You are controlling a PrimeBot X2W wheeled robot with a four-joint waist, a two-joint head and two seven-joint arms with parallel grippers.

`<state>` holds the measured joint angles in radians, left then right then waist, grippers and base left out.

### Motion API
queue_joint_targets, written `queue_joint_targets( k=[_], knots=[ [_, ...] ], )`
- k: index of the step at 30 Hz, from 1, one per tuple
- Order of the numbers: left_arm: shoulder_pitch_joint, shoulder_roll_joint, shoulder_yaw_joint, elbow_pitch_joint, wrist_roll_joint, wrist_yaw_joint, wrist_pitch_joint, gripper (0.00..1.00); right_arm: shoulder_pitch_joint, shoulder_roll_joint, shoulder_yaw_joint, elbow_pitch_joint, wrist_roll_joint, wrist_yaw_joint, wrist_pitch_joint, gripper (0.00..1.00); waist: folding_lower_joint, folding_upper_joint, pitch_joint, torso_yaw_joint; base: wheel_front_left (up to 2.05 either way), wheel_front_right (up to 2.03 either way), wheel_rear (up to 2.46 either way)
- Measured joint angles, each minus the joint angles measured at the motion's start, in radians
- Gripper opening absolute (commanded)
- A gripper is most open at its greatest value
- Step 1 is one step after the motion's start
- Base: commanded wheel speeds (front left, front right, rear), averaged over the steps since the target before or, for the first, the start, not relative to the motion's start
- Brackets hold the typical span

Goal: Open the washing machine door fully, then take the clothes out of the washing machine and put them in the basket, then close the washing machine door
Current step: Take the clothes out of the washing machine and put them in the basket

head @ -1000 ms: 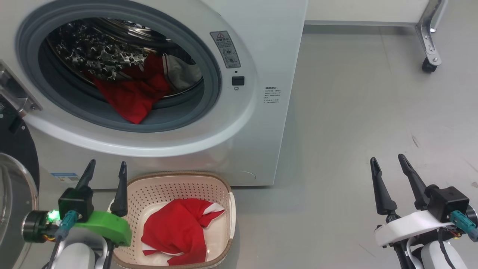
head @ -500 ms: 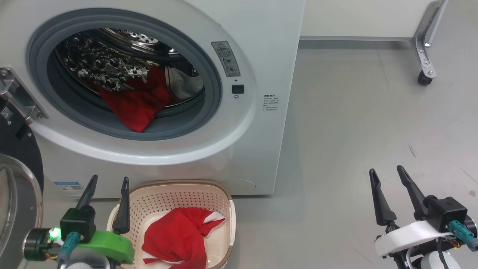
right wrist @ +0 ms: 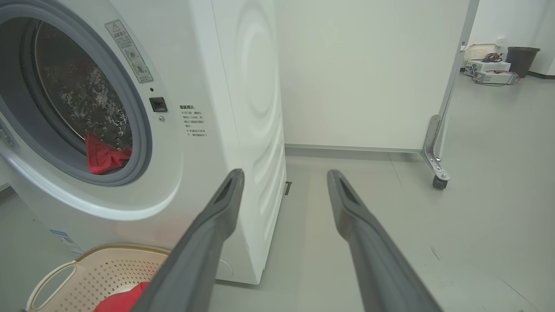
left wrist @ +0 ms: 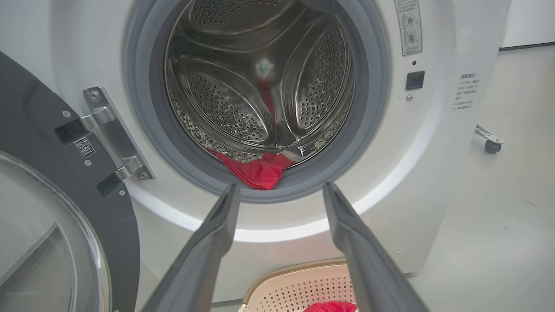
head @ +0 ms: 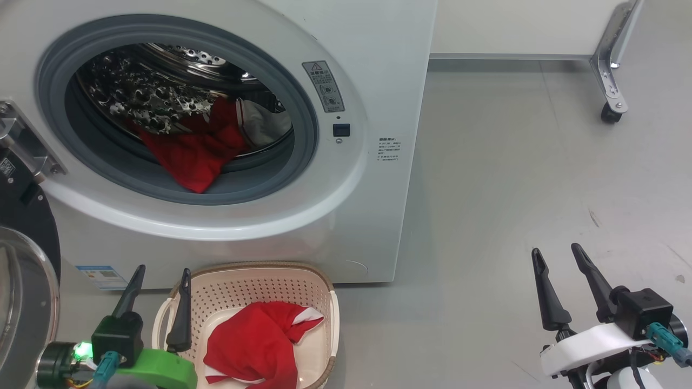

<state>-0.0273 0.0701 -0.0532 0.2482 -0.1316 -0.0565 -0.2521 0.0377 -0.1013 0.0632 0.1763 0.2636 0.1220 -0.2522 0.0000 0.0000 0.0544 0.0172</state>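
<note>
Inside the washing machine [head: 378, 81], low at the front of its steel drum [head: 146, 92], lies a heap of red clothes [head: 194, 154] with a pale piece behind it. One red corner hangs over the grey rubber ring [head: 303, 108]. The washing machine door [head: 24, 259] stands swung wide open to the machine's left, hinged at its metal bracket. On the floor [head: 513, 162] just in front of the machine sits the basket [head: 254, 267], holding a red garment [head: 254, 340] with a white edge. The left gripper [head: 164, 268] hovers at the basket's left handle, fingers spread apart with nothing between them, pointing at the machine's opening. The right gripper [head: 556, 248] hangs well to the machine's right over bare floor, fingers likewise apart and empty. Beyond the machine's right side stands a metal leg on a castor [head: 611, 102].
</note>
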Motion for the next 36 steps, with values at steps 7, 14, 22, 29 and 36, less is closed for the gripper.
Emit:
queue_joint_targets(
  k=[7, 14, 22, 29, 36],
  knots=[
    [0.012, -0.002, -0.001, -0.017, 0.002, 0.0, 0.0, 1.0, 0.006, 0.0, 0.002, -0.004, 0.0, 0.0, 0.0, 1.0, 0.0, 0.0, 0.002, -0.002, 0.0, 0.0, 0.0],
    [0.014, -0.007, -0.001, -0.031, 0.002, 0.0, 0.0, 1.0, 0.007, 0.0, 0.001, -0.007, 0.002, 0.0, 0.0, 1.0, 0.0, 0.0, 0.009, -0.002, 0.0, 0.0, 0.0],
    [0.019, -0.014, 0.001, -0.034, 0.004, 0.0, 0.0, 1.0, 0.007, -0.001, 0.0, -0.009, 0.007, 0.0, 0.0, 1.0, 0.0, 0.0, 0.013, -0.003, 0.0, 0.0, 0.0],
    [0.022, -0.015, 0.001, -0.04, 0.006, -0.001, 0.0, 1.0, 0.007, -0.001, 0.0, -0.009, 0.007, 0.0, 0.0, 1.0, 0.0, 0.0, 0.012, -0.006, 0.0, 0.0, 0.0],
    [0.023, -0.016, 0.001, -0.043, 0.009, -0.002, 0.0, 1.0, 0.007, -0.001, 0.0, -0.009, 0.007, 0.0, 0.0, 1.0, 0.0, 0.0, 0.015, -0.008, 0.0, 0.0, 0.0]
  ],
)
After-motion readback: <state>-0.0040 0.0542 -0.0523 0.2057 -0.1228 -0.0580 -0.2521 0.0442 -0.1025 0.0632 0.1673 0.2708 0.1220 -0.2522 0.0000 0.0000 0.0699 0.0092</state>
